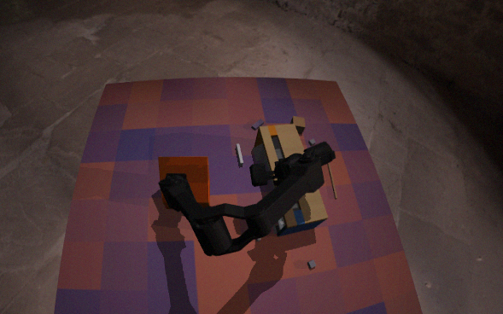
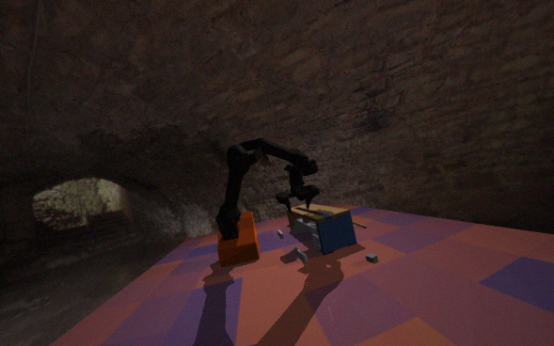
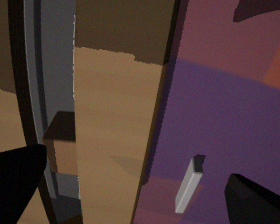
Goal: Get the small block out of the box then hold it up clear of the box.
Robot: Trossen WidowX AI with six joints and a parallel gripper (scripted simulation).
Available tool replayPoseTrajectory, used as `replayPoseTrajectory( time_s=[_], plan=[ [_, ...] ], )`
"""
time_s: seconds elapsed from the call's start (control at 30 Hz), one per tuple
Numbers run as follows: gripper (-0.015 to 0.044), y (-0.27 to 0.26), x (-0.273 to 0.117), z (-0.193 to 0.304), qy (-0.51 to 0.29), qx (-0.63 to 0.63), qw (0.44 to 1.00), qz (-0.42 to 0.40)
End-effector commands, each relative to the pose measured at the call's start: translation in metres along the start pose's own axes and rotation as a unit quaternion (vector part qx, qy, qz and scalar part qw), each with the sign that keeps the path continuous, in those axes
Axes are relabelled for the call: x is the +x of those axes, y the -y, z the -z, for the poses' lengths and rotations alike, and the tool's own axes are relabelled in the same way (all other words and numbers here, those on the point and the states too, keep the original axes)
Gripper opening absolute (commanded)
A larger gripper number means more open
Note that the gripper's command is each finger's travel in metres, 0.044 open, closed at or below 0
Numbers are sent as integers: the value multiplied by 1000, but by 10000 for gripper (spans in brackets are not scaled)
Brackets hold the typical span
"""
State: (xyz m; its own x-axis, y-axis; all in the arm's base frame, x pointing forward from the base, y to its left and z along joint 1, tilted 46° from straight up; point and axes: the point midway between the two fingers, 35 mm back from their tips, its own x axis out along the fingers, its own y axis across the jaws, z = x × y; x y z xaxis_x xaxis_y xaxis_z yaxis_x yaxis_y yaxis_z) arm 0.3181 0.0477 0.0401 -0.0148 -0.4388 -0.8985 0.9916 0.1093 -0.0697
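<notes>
From above, we hold our gripper [image 1: 266,168] open and empty over the tan box [image 1: 289,141], presumably to reach through its top slot. In the exterior view it hangs just above the box lid. In the wrist view, the small brown block [image 3: 63,145] sits on the grey shelf [image 3: 54,63] inside the slot, near one finger.

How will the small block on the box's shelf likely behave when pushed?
The block looks flat-faced and cubic, so it probably slides rather than rolls. Small beside the box, it is likely light. The narrow shelf slot should guide it.
</notes>
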Motion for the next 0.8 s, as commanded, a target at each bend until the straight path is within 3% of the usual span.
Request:
replayPoseTrajectory(
  time_s=[0.0, 0.77],
  plan=[
    [400, 1, 8, -2, 2, -3, 1000, 3],
    [400, 4, 43, -11, 2, -2, 1000, 3]
  ],
)
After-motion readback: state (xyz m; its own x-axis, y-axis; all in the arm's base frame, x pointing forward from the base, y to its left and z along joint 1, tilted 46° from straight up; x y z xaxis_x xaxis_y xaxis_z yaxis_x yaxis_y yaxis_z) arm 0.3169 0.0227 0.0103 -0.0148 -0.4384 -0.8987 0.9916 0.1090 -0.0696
